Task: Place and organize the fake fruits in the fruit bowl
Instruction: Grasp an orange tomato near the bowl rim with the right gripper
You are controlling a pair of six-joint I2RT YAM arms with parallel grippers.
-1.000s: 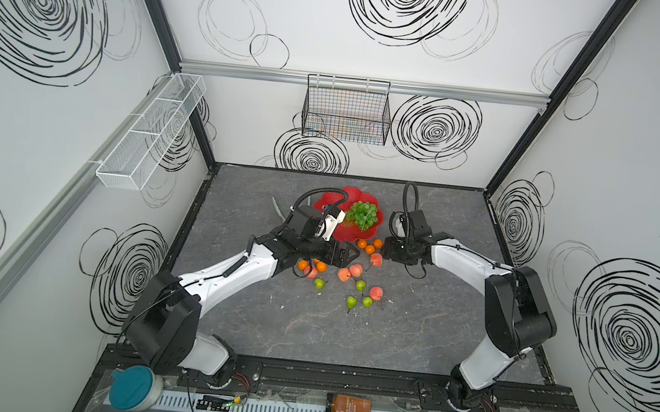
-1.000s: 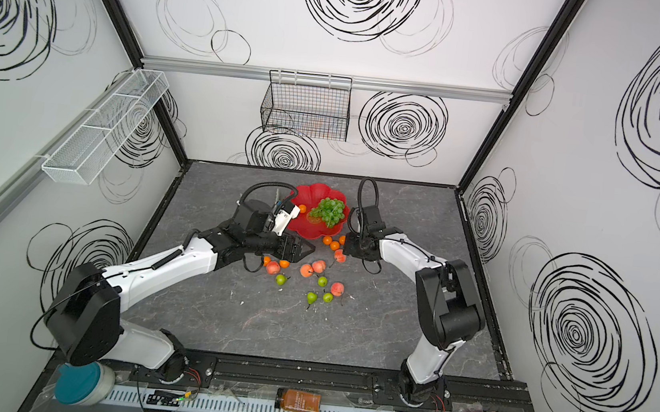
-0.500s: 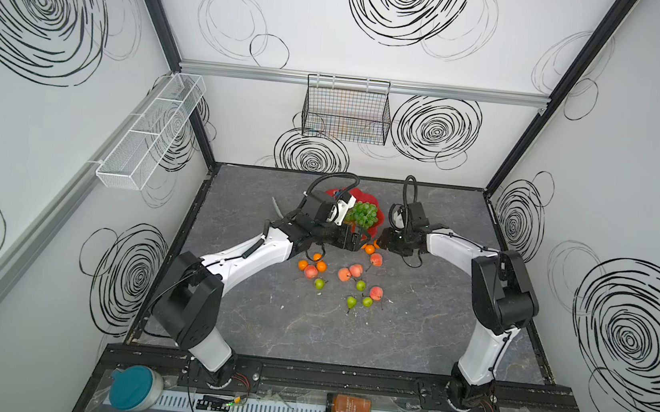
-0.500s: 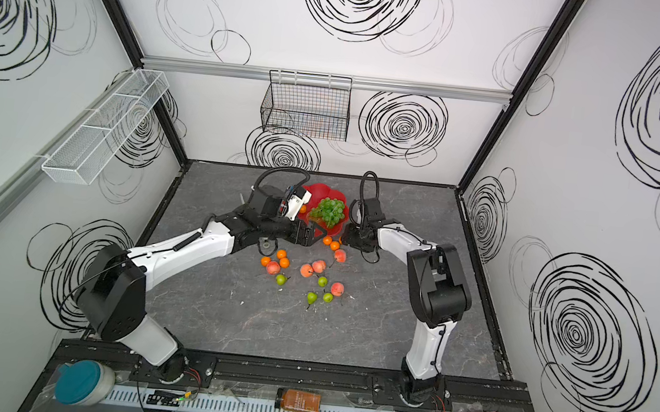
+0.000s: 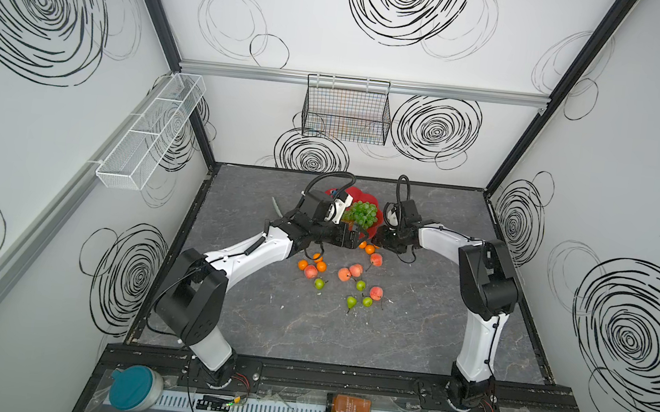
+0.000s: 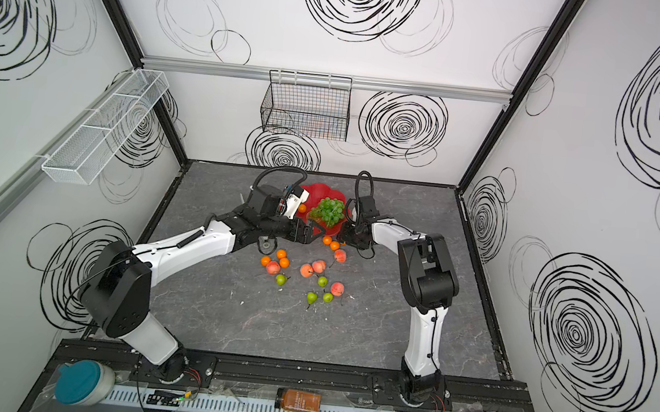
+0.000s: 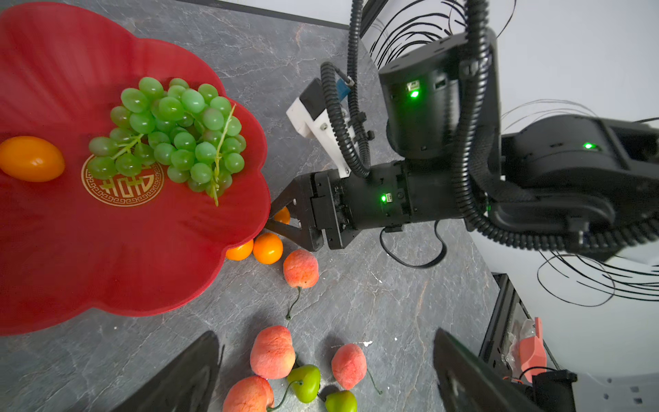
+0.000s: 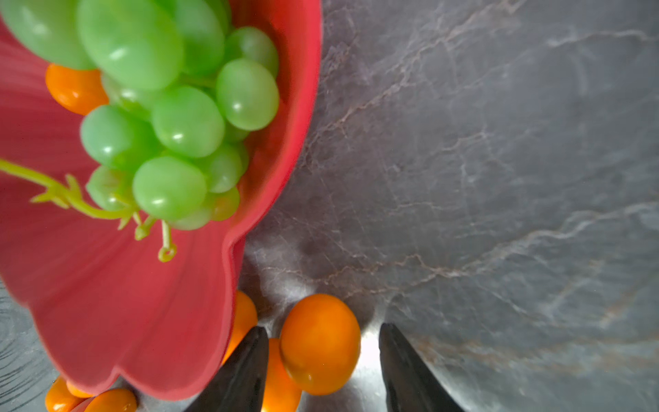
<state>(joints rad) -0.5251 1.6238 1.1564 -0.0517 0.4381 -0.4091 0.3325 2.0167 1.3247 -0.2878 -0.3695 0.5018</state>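
The grey marbled table (image 5: 411, 332) carries the fruit bowl (image 7: 124, 271), a shallow glossy red dish with a petal-scalloped rim and a gold round mark at its centre. It sits toward the far side, with a hand on either side of its near edge. Inside it lie the grapes (image 7: 171, 135), a glossy green bunch reaching over the gold mark, and one tangerine (image 7: 32, 158) apart from them. Nearer the robot, pink-orange peaches (image 5: 344, 274), round orange tangerines (image 5: 302, 264) and small green stemmed pears (image 5: 351, 301) lie loose on the table. The left hand (image 7: 324, 333) hangs just beside the bowl's near rim, wide open and empty. The right hand (image 8: 322, 330) sits low against the rim. Its fingers are partly spread either side of another tangerine (image 8: 319, 353) on the table, and a bright gap shows beside the fruit.
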